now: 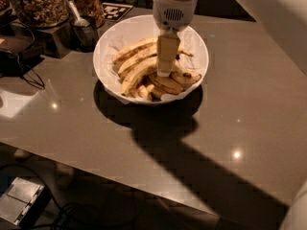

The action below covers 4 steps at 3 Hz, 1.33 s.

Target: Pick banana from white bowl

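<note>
The white bowl (106,48) stands on the grey table at the upper middle and holds several bananas. The banana (135,76), long, thick and curved, lies in the bowl's left half, below two slimmer long bananas (135,51). Short stubby bananas (169,84) lie at the front right. My gripper (163,72) hangs straight down from its white wrist (174,9) into the middle of the bowl. Its pale tip is at the right end of the banana. I cannot tell whether it touches it.
A jar of nuts (38,4) and a second jar (90,3) stand at the back left, with a metal cup and spoon (81,27) beside the bowl. A black-and-white marker (116,9) lies behind. Cables (26,75) trail at the left. The table's front edge (120,178) runs diagonally below.
</note>
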Motion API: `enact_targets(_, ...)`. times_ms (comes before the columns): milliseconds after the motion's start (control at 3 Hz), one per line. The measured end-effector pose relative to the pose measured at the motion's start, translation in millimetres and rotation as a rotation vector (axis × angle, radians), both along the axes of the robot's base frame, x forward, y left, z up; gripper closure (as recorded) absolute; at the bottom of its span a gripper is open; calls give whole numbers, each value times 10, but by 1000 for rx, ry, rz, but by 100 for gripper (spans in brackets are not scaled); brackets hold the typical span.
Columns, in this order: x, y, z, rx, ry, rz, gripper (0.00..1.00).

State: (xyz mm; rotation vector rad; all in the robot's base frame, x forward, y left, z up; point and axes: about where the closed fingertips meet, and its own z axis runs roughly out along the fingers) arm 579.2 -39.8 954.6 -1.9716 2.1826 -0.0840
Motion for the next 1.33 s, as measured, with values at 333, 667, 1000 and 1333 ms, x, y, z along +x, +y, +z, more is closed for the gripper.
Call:
enact_targets(333, 63, 9, -54, -1, 11, -7, 32)
enact_targets(667, 119, 9, -119, -4, 24, -15, 38)
enact_targets(1000, 163, -1, -188, -6, 38, -26, 42)
enact_targets(1333, 200, -26, -250, -9, 48, -39, 44)
